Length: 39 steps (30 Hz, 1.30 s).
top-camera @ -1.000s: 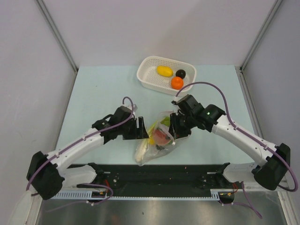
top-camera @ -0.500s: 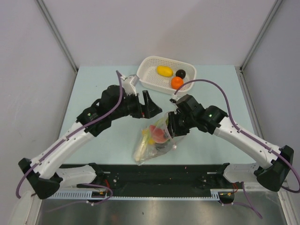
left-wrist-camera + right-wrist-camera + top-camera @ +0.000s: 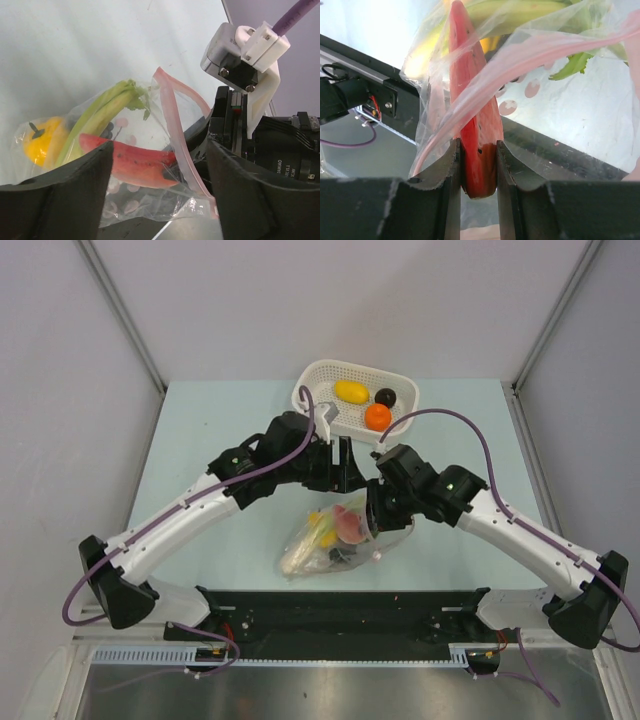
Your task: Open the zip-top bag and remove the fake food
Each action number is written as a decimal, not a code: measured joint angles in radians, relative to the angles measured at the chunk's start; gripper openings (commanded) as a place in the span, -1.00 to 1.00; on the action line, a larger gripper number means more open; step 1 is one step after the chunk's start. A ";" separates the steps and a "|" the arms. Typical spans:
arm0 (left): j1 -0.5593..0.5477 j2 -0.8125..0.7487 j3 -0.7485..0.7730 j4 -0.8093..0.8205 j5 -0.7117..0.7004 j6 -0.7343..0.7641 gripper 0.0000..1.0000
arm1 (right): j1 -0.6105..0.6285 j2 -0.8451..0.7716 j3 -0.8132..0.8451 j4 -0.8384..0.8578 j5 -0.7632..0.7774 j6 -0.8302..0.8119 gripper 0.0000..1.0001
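Observation:
The clear zip-top bag (image 3: 322,543) lies on the table between my grippers, its pink zip strip (image 3: 176,120) gaping open. Inside it are a red piece (image 3: 134,163), a long green-white stalk (image 3: 99,116) and a yellow fruit (image 3: 41,143). My right gripper (image 3: 373,514) is at the bag's mouth, shut on the red piece (image 3: 478,165), with the pink strip (image 3: 530,55) draped over one finger. My left gripper (image 3: 343,464) is open just beyond the bag, and nothing lies between its fingers (image 3: 55,200). A lemon (image 3: 350,391), a dark round fruit (image 3: 386,397) and an orange (image 3: 377,416) sit in the basket.
The white perforated basket (image 3: 312,402) stands at the back of the table, right behind my left wrist. The black base rail (image 3: 340,615) runs along the near edge, close to the bag. Grey walls close in both sides.
My left arm has swung from the bag's left side up and rightward to its far side, near the basket. My right gripper has kept its hold, and the bag has flattened slightly leftward.

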 measured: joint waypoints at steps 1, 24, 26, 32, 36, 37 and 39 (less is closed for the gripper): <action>-0.002 0.001 0.000 0.002 0.004 0.000 0.34 | 0.003 -0.002 0.000 -0.005 0.006 0.001 -1.00; -0.042 -0.072 -0.144 0.110 0.014 0.002 0.82 | -0.018 -0.134 0.006 0.005 0.058 0.052 -1.00; -0.042 -0.028 -0.107 0.095 0.002 0.003 0.66 | -0.018 -0.135 0.006 0.006 0.055 0.052 -1.00; -0.042 0.050 -0.071 0.035 -0.058 0.012 -0.34 | -0.015 -0.141 0.007 0.006 0.060 0.051 -1.00; -0.042 0.053 -0.059 -0.006 -0.100 0.036 -0.92 | -0.017 -0.162 0.008 0.000 0.079 0.050 -1.00; -0.042 0.052 -0.057 -0.011 -0.109 0.042 -0.99 | -0.018 -0.172 0.010 -0.002 0.089 0.047 -1.00; -0.042 0.049 -0.056 -0.027 -0.132 0.055 -0.99 | -0.029 -0.199 0.014 -0.006 0.109 0.039 -1.00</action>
